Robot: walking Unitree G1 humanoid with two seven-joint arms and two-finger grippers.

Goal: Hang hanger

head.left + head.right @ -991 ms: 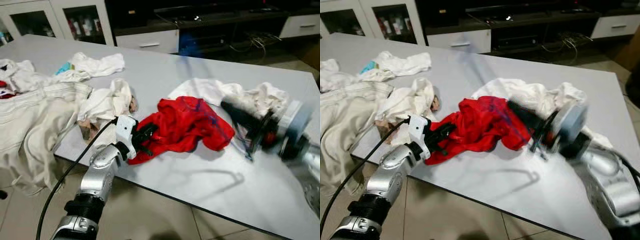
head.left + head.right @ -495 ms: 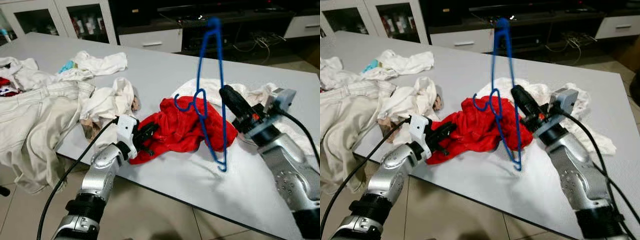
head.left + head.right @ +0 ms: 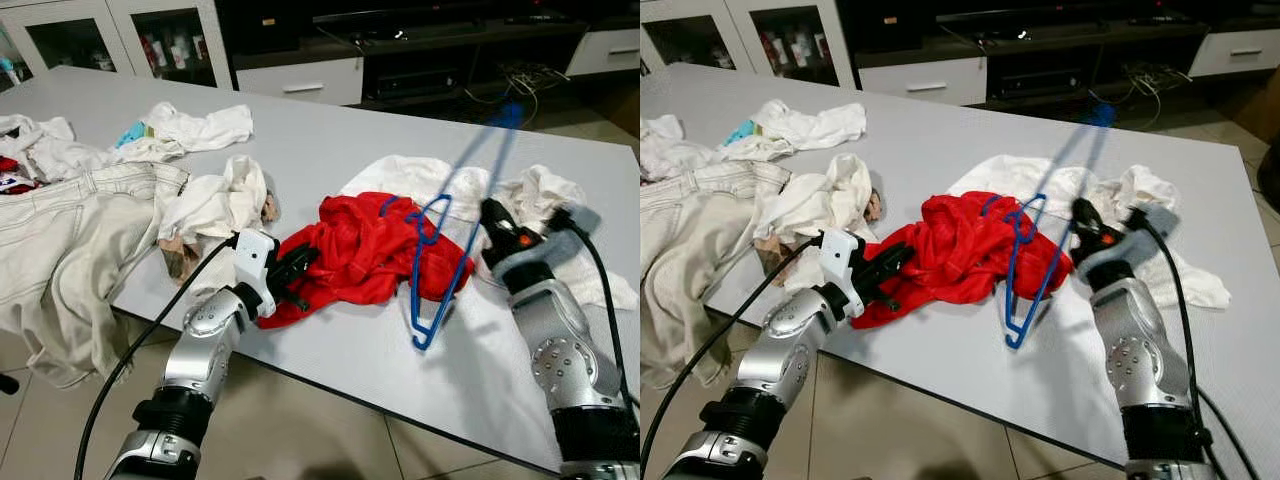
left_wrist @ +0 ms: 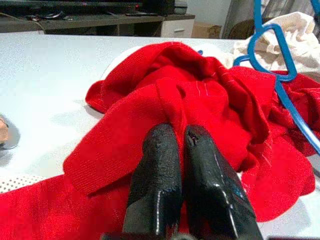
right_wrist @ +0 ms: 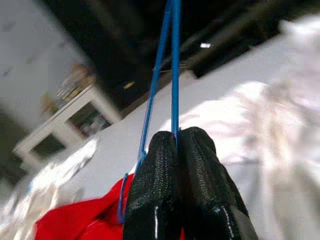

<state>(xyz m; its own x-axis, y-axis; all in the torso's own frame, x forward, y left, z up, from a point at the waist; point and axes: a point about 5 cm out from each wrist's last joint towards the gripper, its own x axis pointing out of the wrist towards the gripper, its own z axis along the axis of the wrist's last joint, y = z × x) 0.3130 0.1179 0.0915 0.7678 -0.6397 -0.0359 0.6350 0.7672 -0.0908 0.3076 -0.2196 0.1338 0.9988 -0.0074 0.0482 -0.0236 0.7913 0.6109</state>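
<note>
Since half a sec ago the blue hanger (image 3: 447,235) is tipping over from near upright to a slant, its far end blurring down and to the right over the bench (image 3: 330,150), and the right arm is sitting lower and nearer the bench's right side.

Right pincer (image 3: 492,218) is clamping the hanger's thin wire between its two black fingers (image 5: 175,185), pressed tight together w/ the wire running out between them. The hanger's hook is lying over the red garment (image 3: 375,255), its low corner is hanging just above the bench near the front edge. Behind the right pincer, white cloth (image 3: 540,200) is lying heaped on the bench.

Left pincer (image 3: 298,270) is pinching a fold of the red garment at its near-left edge, fingers (image 4: 160,180) closed on the fabric w/ almost no gap. The garment is lying crumpled mid-bench.

Further left: a white rag (image 3: 215,205) just beside the left pincer, then pale trousers (image 3: 70,240) draping over the bench's edge, more white cloth (image 3: 195,128) toward the far-left corner. Cabinets (image 3: 120,35) and a dark TV unit (image 3: 430,45) are standing behind the bench.
</note>
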